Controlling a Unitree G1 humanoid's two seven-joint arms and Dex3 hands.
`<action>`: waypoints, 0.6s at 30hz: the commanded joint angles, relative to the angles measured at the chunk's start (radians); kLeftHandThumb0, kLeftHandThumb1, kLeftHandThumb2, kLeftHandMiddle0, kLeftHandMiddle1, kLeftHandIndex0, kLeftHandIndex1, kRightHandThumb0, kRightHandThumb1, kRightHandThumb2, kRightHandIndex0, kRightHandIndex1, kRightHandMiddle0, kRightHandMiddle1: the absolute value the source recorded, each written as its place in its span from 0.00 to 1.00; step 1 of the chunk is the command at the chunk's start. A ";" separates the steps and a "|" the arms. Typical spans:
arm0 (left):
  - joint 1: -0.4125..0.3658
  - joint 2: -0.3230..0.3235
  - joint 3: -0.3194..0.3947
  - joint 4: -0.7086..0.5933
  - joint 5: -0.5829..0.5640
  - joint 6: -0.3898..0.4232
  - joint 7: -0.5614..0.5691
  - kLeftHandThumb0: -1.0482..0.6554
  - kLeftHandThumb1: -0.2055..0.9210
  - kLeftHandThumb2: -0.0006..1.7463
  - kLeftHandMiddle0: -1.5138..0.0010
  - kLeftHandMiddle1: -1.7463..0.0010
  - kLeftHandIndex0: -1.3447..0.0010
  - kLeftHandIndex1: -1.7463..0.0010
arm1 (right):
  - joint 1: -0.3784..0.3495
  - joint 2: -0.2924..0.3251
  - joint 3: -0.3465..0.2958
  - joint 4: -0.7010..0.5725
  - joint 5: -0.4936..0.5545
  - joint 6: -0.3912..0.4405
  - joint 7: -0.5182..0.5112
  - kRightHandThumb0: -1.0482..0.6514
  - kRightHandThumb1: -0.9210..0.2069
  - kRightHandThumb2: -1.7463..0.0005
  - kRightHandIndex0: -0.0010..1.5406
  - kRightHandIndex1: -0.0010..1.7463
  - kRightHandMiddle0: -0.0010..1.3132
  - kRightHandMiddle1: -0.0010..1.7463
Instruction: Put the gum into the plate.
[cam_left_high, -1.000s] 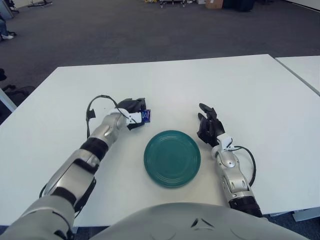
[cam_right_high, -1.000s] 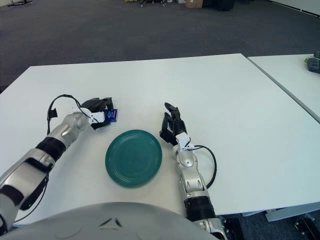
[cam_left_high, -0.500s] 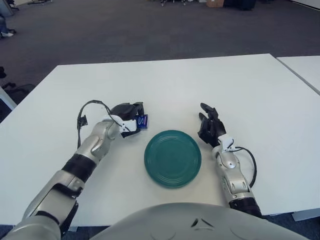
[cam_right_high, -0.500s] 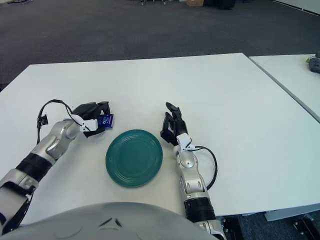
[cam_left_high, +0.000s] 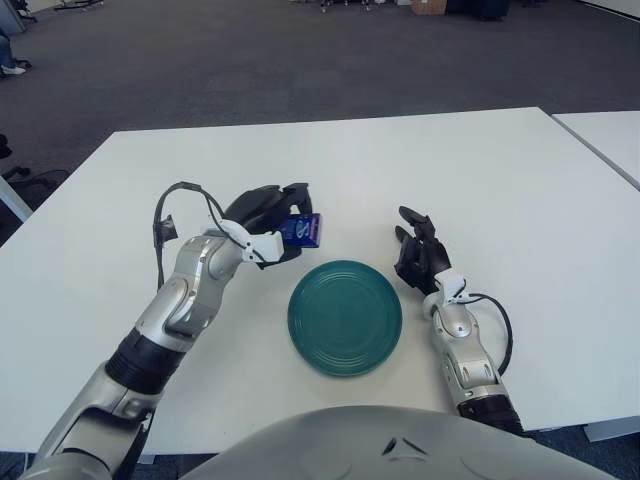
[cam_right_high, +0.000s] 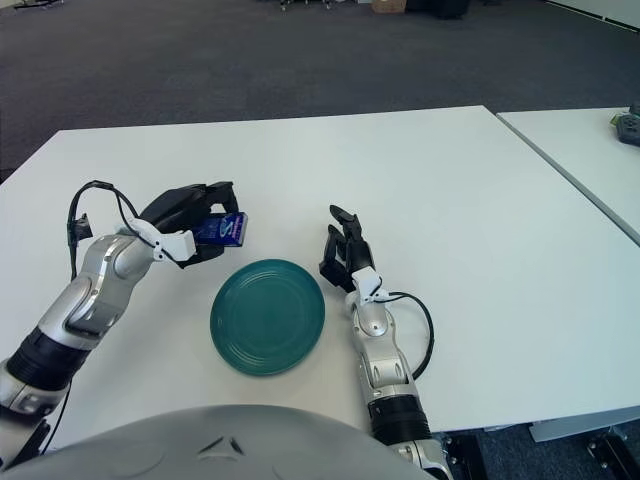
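My left hand (cam_left_high: 272, 220) is shut on a small blue gum pack (cam_left_high: 302, 230) and holds it in the air above the white table (cam_left_high: 330, 170), just up and left of the plate. The pack also shows in the right eye view (cam_right_high: 222, 229). The round teal plate (cam_left_high: 345, 316) lies flat at the table's front middle with nothing on it. My right hand (cam_left_high: 418, 255) rests on the table just right of the plate, fingers spread and holding nothing.
A second white table (cam_left_high: 605, 135) stands at the right, with a small dark object (cam_right_high: 628, 127) on it. Dark carpet floor lies beyond the far table edge.
My left hand has lifted the gum pack off the table and carried it right, closer to the plate's upper left rim. The right hand has not moved.
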 joint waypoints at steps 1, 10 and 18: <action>0.015 -0.016 -0.021 -0.047 0.007 -0.030 -0.012 0.32 0.39 0.81 0.23 0.00 0.50 0.00 | 0.040 0.006 0.007 0.057 -0.016 0.060 -0.011 0.13 0.00 0.38 0.25 0.02 0.00 0.38; 0.016 -0.059 -0.068 -0.091 0.011 -0.114 -0.017 0.32 0.39 0.81 0.23 0.00 0.50 0.00 | 0.041 -0.004 0.022 0.086 -0.052 -0.022 -0.041 0.13 0.00 0.39 0.31 0.04 0.00 0.41; 0.025 -0.097 -0.110 -0.163 0.015 -0.102 -0.092 0.31 0.35 0.84 0.23 0.00 0.47 0.00 | 0.094 -0.084 0.058 -0.029 -0.119 -0.022 0.010 0.15 0.00 0.39 0.25 0.01 0.00 0.39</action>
